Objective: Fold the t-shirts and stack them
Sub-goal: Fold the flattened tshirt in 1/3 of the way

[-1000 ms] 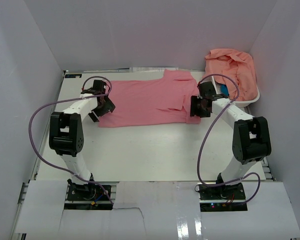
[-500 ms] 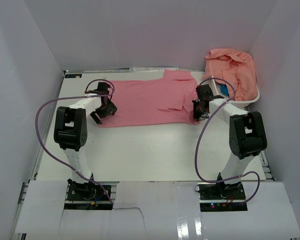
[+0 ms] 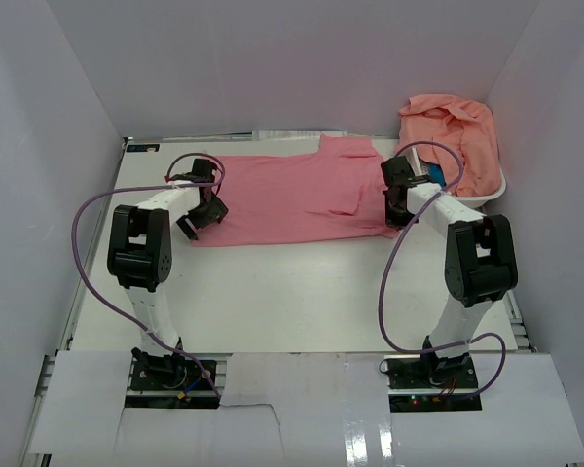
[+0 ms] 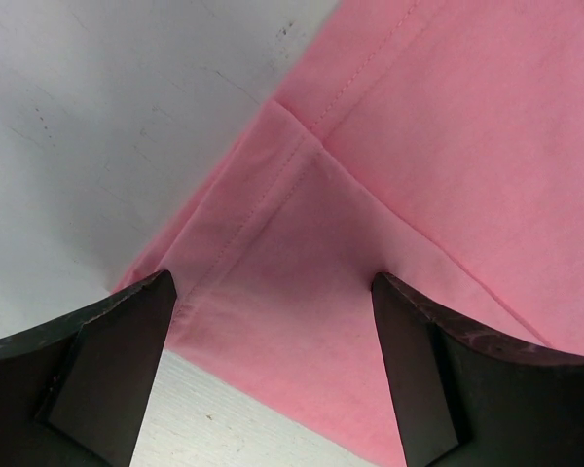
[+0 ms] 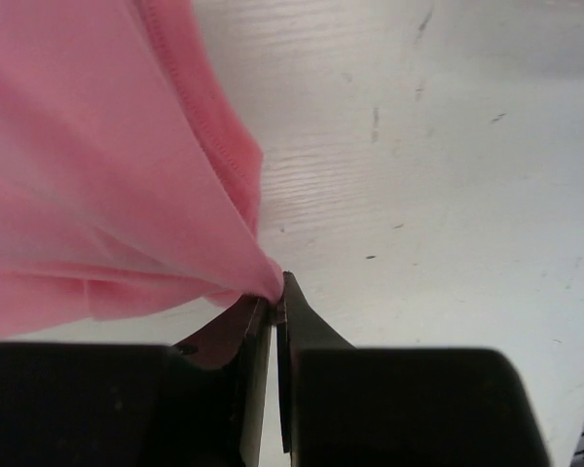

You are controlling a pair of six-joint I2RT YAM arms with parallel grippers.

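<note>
A rose-pink t-shirt lies spread flat across the far half of the table. My left gripper hovers over its left near corner. In the left wrist view this gripper is open, and the shirt's hemmed corner lies flat between its dark fingers. My right gripper sits at the shirt's right edge. In the right wrist view it is shut on a pinched-up bit of the pink cloth. A salmon t-shirt is heaped in the basket at the far right.
The white basket stands in the far right corner, just behind my right arm, with something blue at its near side. White walls enclose the table on three sides. Purple cables loop out from both arms.
My right gripper has closed on the shirt's right edge and drawn slightly to the right. The left arm has shifted a little and its gripper has stayed open over the left corner.
</note>
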